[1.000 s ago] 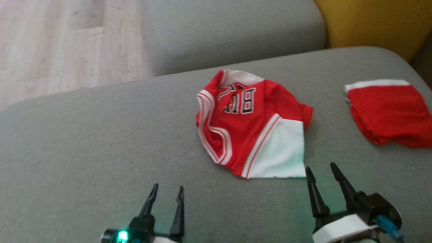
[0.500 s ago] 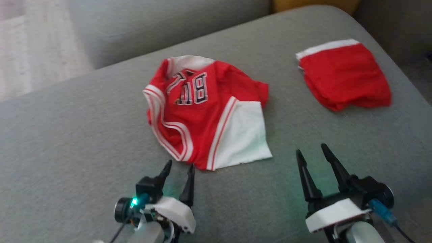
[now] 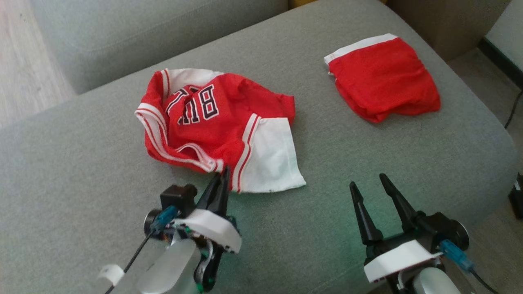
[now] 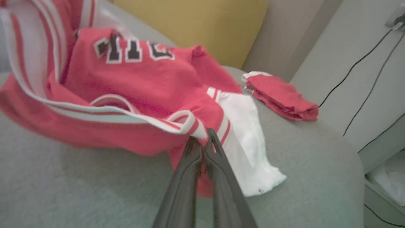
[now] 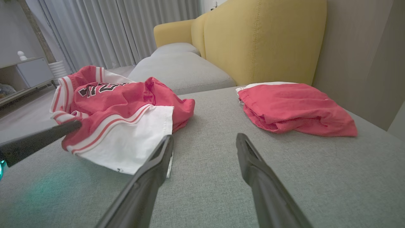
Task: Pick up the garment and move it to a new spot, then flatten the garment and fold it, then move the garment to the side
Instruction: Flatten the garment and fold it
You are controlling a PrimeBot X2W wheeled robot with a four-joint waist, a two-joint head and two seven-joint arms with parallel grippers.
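- Since a second ago: left gripper (image 3: 223,173) forward from the bare near part of the grey cushion (image 3: 73,171) to the near hem of the garment (image 3: 212,122); jaws from apart to together. Head view also shifted, so the cloth's new place in that view is no move of the cloth.
- Two grippers in the head view, both near the cushion's front edge.
- Left one: jaws pressed together, pinching the red-and-white striped hem, plainest in the left wrist view (image 4: 202,141).
- Right gripper (image 3: 367,181): jaws apart, nothing between them, over bare cushion just beside the garment's white panel, not touching it.
- Two cloth items on the one cushion.
- The garment: one crumpled red jersey with white trim, dark lettering and one white panel, about mid-cushion, somewhat toward the left edge.
- One folded red piece (image 3: 384,77) with a white band along one side, well apart from the garment, near the far right corner.
- One second grey cushion (image 3: 143,32) beyond the far edge.
- One yellow backrest (image 5: 262,38) beyond the folded piece, in the right wrist view.
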